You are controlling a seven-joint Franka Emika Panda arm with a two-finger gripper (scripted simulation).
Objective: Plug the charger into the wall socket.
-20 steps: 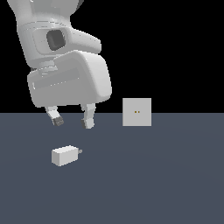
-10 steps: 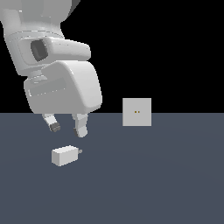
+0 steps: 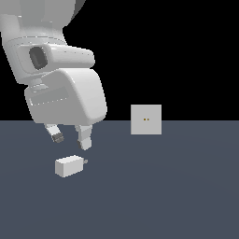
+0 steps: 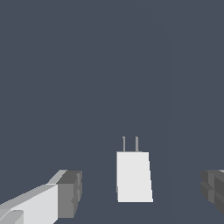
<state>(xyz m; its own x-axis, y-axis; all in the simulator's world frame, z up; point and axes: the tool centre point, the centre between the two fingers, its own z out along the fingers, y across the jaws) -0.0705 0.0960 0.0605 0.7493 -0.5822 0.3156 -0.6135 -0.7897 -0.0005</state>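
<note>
The charger (image 3: 69,165) is a small white block lying flat on the dark grey floor, its short grey prongs pointing toward the exterior view's right. My gripper (image 3: 71,138) hangs open just above it, one finger on each side of the space over the block, touching nothing. In the wrist view the charger (image 4: 133,176) lies between the two grey fingertips (image 4: 70,193), prongs pointing away from the camera. The wall socket (image 3: 146,119) is a light-grey upright square plate with two tiny yellowish holes, standing farther back toward the exterior view's right.
The dark grey floor (image 3: 163,186) stretches flat around the charger and up to the socket. A black backdrop lies behind the socket plate.
The arm has come down and shifted toward the exterior view's left, bringing the open fingers over the charger. Charger and socket have not moved.
</note>
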